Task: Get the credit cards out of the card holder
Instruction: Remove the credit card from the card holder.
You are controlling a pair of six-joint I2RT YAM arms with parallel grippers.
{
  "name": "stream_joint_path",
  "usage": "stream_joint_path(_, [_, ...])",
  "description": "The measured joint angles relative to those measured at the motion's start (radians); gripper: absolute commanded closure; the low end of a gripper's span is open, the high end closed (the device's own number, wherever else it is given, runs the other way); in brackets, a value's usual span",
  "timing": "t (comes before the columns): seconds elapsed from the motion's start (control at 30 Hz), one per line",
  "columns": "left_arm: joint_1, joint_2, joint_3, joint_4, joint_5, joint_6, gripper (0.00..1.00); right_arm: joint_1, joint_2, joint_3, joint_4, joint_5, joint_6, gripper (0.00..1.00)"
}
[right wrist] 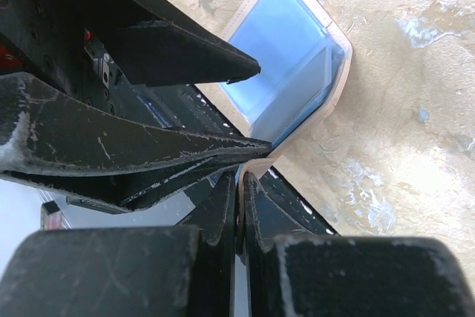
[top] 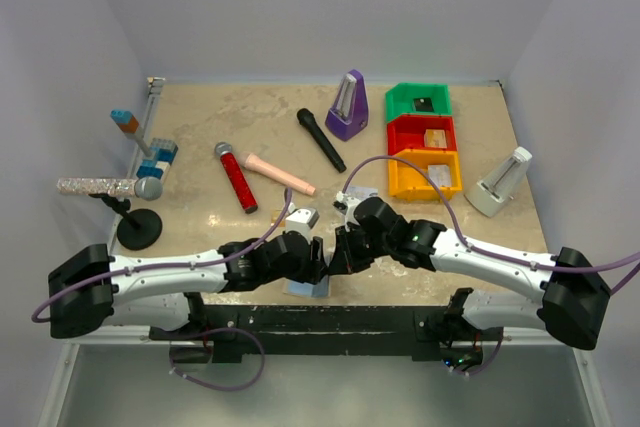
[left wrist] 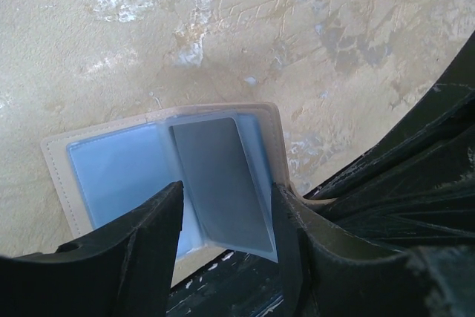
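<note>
Pinching the tan edge of the card holder between my right jaws, which are pressing almost flat together on it, I am lifting one cover off the near edge of the bench. My left jaws are standing wide, with a finger on either side of a clear sleeve rising from the light blue inside. A grey credit card is showing through that sleeve, and I cannot tell whether the fingers are touching it. The holder is lying open beneath both my wrists, its other cover flat on the bench and its blue panel facing up.

Just beyond my left wrist a pale card is lying loose, and a second pale card is showing beyond my right wrist, partly behind the cable.

Farther out, a red microphone, a peach cylinder and a black microphone are lying mid-bench, while a glittery microphone is resting on a black stand at the left.

At the back, a purple metronome is standing beside a green bin, a red bin and an orange bin.
</note>
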Motion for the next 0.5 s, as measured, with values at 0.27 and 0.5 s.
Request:
stream_joint_path(0.27, [0.000, 0.027, 0.000, 0.027, 0.015, 0.003, 0.45, 0.000, 0.000, 0.000, -0.011, 0.001, -0.001, 1.00])
stream_joint_path(0.5, [0.000, 0.045, 0.000, 0.026, 0.016, 0.003, 0.46, 0.000, 0.000, 0.000, -0.013, 0.001, -0.001, 1.00])
